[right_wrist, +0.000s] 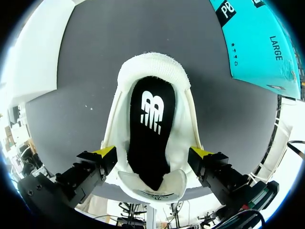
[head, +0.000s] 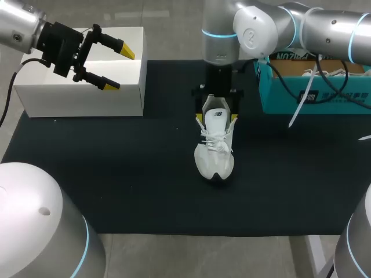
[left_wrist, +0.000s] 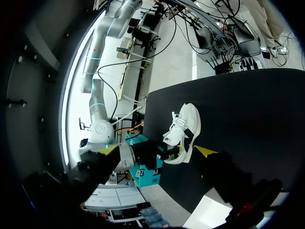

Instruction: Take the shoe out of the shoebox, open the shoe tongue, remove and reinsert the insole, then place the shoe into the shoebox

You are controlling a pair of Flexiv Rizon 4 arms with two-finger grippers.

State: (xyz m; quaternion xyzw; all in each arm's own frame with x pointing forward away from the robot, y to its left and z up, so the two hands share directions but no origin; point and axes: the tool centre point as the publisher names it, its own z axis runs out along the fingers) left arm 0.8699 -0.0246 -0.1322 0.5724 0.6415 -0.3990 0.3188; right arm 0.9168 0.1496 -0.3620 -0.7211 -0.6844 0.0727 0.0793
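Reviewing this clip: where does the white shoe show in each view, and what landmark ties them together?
Head view: white shoe mid-table on the black mat, heel between the right gripper's jaws.
Left wrist view: ahead of the left gripper, across the mat.
Right wrist view: fills the middle, heel clamped between the jaws.
Shared landmark: teal shoebox beside the shoe, in all three.

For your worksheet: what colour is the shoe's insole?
The insole is black with a white logo; right wrist view shows it best.
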